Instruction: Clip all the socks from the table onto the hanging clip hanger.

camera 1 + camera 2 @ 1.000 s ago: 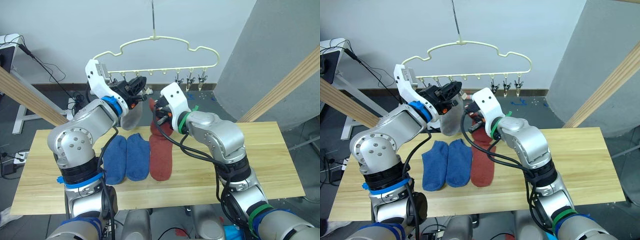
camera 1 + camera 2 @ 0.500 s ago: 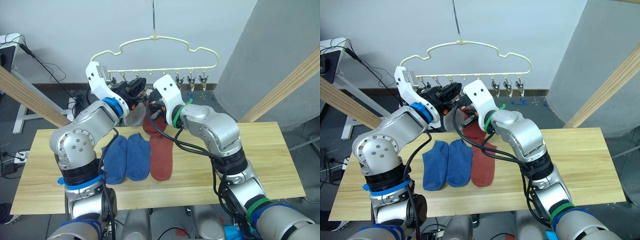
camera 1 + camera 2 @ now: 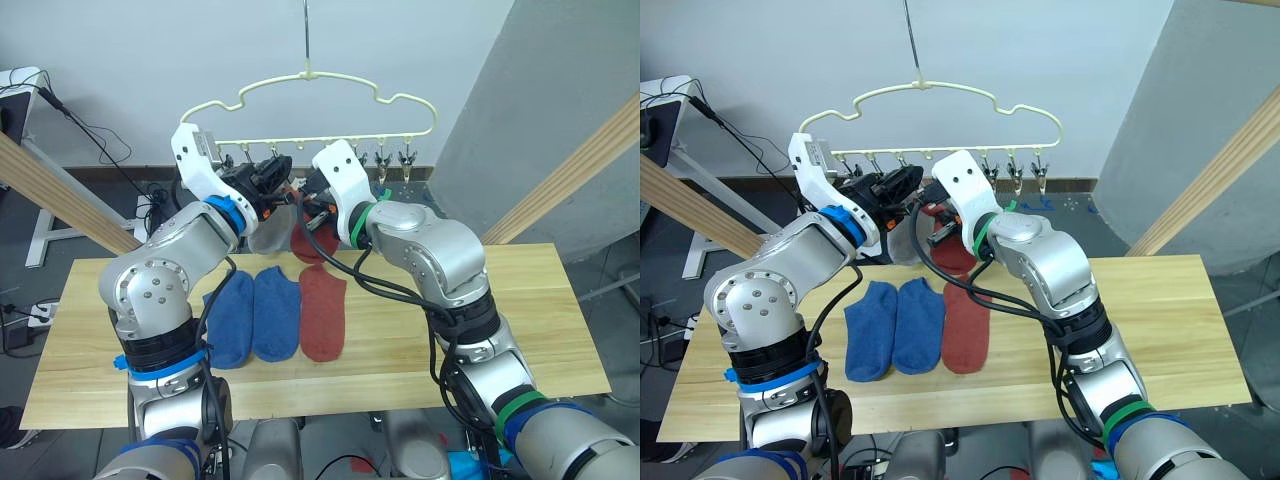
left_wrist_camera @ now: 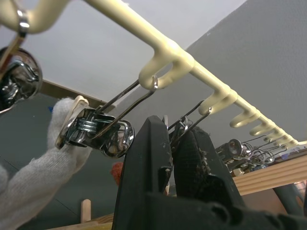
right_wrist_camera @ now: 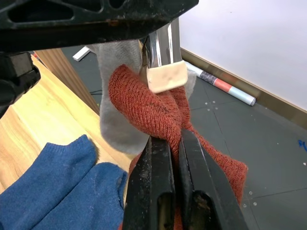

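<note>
Up at the clip hanger (image 3: pixel 330 92), the right tool (image 5: pixel 173 143) grips a rust-red sock (image 5: pixel 144 96); the left tool (image 4: pixel 173 158) pinches a clip (image 4: pixel 180 129)

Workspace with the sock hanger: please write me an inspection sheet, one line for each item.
Surface: light wood table, bare right of the socks.
Job's things: two blue socks and one rust-red sock lie flat; a grey sock hangs clipped on the yellow clip hanger; a second rust-red sock is held up at a clip.
Clutter: nothing seen.
Grippers: left gripper squeezes a clip; right gripper pinches the rust-red sock.
Cables: black cables by the wall.
Surroundings: slanted wooden beams, grey floor.
</note>
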Robot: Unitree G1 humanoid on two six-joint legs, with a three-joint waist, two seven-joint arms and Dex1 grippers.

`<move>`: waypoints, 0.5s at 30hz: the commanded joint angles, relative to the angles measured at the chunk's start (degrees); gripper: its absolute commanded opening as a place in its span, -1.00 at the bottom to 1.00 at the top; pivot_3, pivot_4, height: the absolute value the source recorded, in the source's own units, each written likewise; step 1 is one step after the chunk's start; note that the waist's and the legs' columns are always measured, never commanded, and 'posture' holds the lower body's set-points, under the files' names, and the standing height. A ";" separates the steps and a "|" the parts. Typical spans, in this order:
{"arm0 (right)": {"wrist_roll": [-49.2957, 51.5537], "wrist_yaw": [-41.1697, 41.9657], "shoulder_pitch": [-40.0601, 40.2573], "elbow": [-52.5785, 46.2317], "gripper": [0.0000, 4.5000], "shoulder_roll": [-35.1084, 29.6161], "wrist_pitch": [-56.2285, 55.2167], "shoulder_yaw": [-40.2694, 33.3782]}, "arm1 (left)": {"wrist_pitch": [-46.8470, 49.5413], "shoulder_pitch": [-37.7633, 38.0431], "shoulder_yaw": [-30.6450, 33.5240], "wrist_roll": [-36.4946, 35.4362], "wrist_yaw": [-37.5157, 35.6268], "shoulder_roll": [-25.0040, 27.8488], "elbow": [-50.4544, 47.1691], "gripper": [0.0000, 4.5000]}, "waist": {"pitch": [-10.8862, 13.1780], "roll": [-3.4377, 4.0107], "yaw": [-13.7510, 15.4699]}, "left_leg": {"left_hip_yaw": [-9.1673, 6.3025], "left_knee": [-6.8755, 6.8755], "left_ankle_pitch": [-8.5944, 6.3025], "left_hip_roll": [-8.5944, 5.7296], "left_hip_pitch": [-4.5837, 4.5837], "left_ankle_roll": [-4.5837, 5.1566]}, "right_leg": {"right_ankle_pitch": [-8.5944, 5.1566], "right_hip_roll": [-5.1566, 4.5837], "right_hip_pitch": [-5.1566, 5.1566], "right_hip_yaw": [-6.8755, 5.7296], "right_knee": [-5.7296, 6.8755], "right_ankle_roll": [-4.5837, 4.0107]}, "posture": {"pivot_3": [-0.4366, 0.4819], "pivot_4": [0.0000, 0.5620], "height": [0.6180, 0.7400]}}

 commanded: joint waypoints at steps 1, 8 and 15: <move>0.44 -0.05 -0.64 -1.04 -0.98 0.55 -1.31 -0.30 | -1.28 -0.02 -0.14 -0.40 -0.37 0.53 -1.78 -0.91 | 0.00 0.00 0.00 | 0.00 0.00 0.00 0.00 0.00 0.00 | 0.00 0.00 0.00 0.00 0.00 0.00 | -0.40 0.21 1.00; 0.85 0.69 1.59 -1.96 -0.98 0.16 0.41 1.63 | -1.56 -0.04 -0.19 -0.18 -0.35 0.89 -1.60 -0.91 | 0.00 0.00 0.01 | 0.00 0.00 0.00 0.00 0.00 0.00 | 0.00 0.00 0.00 0.00 0.00 0.00 | -0.39 0.20 1.00; 1.13 0.38 2.03 -3.28 -0.98 0.59 1.50 1.60 | -1.84 0.29 -0.46 -0.23 -0.31 1.00 -1.83 -0.91 | 0.00 0.00 0.01 | -0.01 0.01 0.00 0.00 0.00 0.00 | 0.00 0.00 0.00 0.00 0.00 0.00 | -0.40 0.20 1.00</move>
